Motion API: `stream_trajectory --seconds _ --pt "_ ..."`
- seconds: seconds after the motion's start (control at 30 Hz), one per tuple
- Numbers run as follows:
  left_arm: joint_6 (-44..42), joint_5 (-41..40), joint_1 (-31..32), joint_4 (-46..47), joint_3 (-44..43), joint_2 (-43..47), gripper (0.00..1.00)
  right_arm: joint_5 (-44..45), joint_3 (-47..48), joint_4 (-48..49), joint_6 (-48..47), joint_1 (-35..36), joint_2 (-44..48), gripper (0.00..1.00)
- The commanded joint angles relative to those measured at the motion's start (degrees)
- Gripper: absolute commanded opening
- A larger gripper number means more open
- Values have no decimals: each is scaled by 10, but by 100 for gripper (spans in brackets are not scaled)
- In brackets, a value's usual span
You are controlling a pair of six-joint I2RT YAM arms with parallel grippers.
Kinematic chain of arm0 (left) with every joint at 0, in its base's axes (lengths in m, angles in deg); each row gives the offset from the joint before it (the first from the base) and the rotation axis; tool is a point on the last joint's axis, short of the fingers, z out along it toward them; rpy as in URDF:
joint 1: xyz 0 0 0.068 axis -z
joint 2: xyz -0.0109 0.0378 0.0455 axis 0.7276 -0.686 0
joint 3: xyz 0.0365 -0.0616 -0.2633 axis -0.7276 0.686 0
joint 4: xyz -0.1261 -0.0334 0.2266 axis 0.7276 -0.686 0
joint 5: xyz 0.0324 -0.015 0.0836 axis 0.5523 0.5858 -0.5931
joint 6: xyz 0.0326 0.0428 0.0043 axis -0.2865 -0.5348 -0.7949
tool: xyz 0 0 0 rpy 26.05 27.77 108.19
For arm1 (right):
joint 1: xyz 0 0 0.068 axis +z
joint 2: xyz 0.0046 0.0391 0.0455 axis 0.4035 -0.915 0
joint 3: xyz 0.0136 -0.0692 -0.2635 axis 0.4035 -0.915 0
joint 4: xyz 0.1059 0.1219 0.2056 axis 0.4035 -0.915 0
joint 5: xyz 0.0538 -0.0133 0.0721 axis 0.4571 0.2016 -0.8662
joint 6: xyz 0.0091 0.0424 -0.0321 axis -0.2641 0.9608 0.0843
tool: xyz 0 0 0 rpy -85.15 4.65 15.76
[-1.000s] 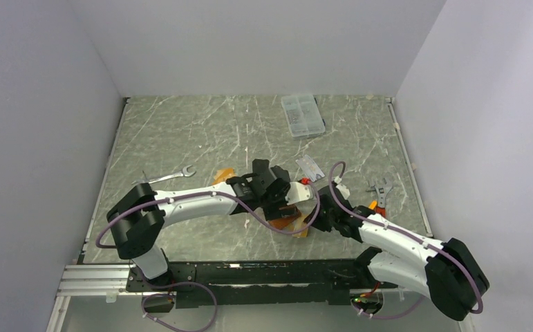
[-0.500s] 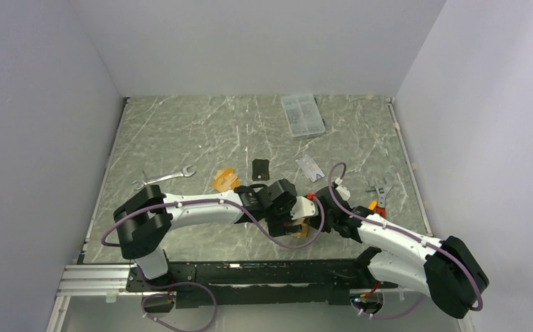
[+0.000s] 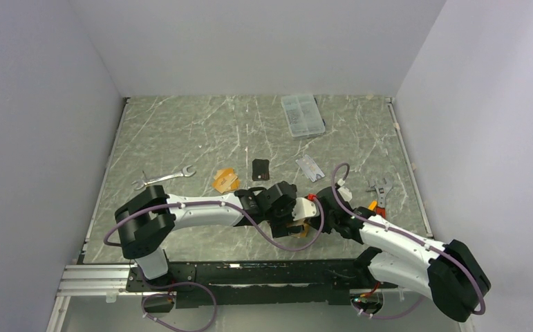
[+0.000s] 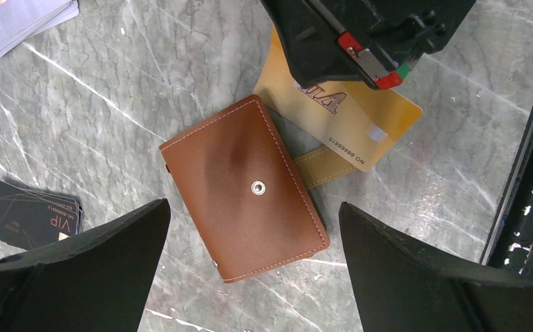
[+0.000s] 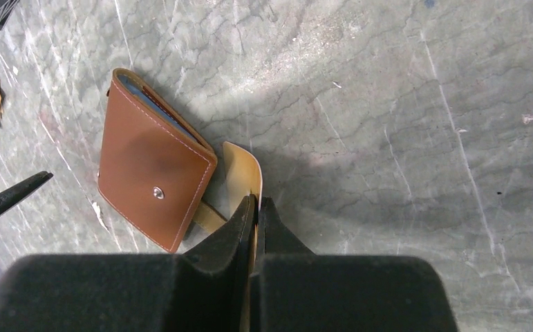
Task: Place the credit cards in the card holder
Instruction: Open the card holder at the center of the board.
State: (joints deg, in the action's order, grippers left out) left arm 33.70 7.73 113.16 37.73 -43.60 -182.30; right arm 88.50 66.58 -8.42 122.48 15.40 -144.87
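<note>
Card holder (image 4: 244, 188) lies folded under wide-open left gripper (image 4: 253, 207); right gripper (image 5: 256, 202) pinches orange-tan card (image 4: 346, 117).

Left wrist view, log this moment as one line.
left tool: open above card holder | right tool: shut on orange-tan card | card holder: closed, lying flat

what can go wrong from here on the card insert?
1. The wallet lies folded shut, snap side up. Pushing the gold card at it would likely just slide it.
2. The right tool grips only one end of the card, so it may twist or slip.
3. The open left tool straddles the wallet right beside the right tool, so the two could collide.
</note>
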Motion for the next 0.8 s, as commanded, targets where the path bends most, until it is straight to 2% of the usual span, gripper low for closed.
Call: stream_trajectory --seconds 0.0,0.3,0.57,0.77 --pt "-19 -3 16 -2 11 -21 99 43 -17 -109 -14 10 -1 0" --pt "-52 -56 37 20 23 -51 99 45 -17 -111 -8 10 4 0" --pt "-30 -30 48 5 22 -45 99 44 -22 -103 4 9 6 0" --pt "-43 -56 55 25 41 -37 99 40 -24 -91 10 10 -6 0"
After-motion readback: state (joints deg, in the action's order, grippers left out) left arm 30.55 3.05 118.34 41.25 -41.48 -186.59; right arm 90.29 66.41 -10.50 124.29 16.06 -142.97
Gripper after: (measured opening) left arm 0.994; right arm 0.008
